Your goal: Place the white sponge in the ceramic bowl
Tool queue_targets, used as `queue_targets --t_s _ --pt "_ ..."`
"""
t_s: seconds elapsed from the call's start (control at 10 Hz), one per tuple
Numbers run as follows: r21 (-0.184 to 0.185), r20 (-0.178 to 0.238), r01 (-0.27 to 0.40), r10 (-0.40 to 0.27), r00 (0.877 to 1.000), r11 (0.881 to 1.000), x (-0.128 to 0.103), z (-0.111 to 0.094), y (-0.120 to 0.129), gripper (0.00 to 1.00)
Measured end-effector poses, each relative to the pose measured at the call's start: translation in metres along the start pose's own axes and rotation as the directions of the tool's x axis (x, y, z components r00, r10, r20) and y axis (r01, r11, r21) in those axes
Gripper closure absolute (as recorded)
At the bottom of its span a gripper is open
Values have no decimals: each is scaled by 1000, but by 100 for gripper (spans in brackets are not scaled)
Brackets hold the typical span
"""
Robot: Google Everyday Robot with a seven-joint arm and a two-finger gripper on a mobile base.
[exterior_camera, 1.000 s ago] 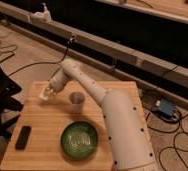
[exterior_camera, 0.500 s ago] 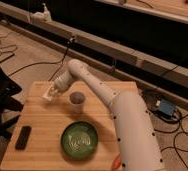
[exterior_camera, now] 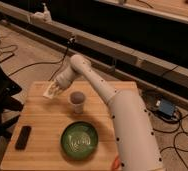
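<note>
A pale wooden table [exterior_camera: 42, 135] stood on a floor strewn with black cables [exterior_camera: 9, 47], with a long dark ledge behind it. Over the table's far left part the gripper [exterior_camera: 53, 90] was clenched on the white sponge [exterior_camera: 50, 91], held above the wood. A small translucent cup [exterior_camera: 77, 101] stood just right of it, between the sponge and the green ceramic bowl [exterior_camera: 79, 141] near the front edge, and a black rectangular device [exterior_camera: 23, 137] lay at the front left.

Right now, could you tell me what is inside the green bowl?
The bowl shows only its lighter patterned inside; nothing lies in it. The sponge is at the gripper, over the table's far left, beyond the cup. No part of the bowl is covered.
</note>
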Motion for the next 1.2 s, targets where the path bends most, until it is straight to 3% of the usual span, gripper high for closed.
queue_targets --t_s 0.4,0.7,1.2 --pt "20 13 16 -16 1000 1000 -15 -33 -6 100" --pt "28 -42 -6 8 999 1000 -33 -63 2 100" --pt "34 -140 -57 62 988 998 -100 -89 32 100"
